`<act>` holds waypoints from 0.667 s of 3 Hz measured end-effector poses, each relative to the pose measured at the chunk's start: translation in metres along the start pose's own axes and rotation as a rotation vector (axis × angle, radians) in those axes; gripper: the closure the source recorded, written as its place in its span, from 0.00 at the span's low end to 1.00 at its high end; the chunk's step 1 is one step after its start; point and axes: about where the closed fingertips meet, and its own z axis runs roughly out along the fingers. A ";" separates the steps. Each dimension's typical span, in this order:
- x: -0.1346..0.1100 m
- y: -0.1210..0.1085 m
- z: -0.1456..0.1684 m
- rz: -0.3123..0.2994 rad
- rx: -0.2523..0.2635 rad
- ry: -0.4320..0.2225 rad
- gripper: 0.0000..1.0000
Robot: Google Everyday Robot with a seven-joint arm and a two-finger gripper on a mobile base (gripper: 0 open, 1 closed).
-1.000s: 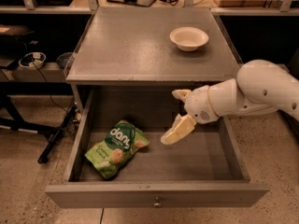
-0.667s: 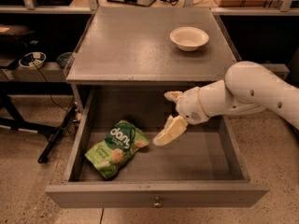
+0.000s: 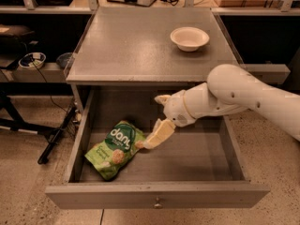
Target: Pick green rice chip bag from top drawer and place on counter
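Speckled floor (image 3: 28, 182), dark shelving at far side, grey cabinet in middle. Green rice chip bag (image 3: 115, 149) lying flat in left half of top drawer (image 3: 157, 196), tilted, logo side up, lower end close to front panel. Top drawer pulled out toward near side, small metal knob (image 3: 158, 203) at centre of front panel; no other item seen inside.

Gripper (image 3: 151, 122) inside drawer, just right of bag, spread wide and holding nothing. Lower finger (image 3: 157, 134) angled down-left, tip at bag's right edge; touching or just short, cannot tell. Other finger up near drawer's back. White arm (image 3: 234, 95) coming in from right, over drawer's right wall.

Counter (image 3: 136, 46) above and beyond drawer, white bowl (image 3: 189, 38) toward its far right.

Step judged: approach for grasp, bag not yet gripped, nothing lifted. Next move probably calls for getting both fingers astride bag, pinching, raising clear of counter's near edge, then setting down on counter away from bowl. Likely risk: flat crinkly bag sliding left under finger instead of being pinched.
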 end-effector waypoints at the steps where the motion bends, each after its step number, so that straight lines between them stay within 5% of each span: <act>1: 0.000 -0.001 0.016 0.000 0.005 0.021 0.00; 2: 0.000 -0.003 0.030 0.010 0.029 0.044 0.00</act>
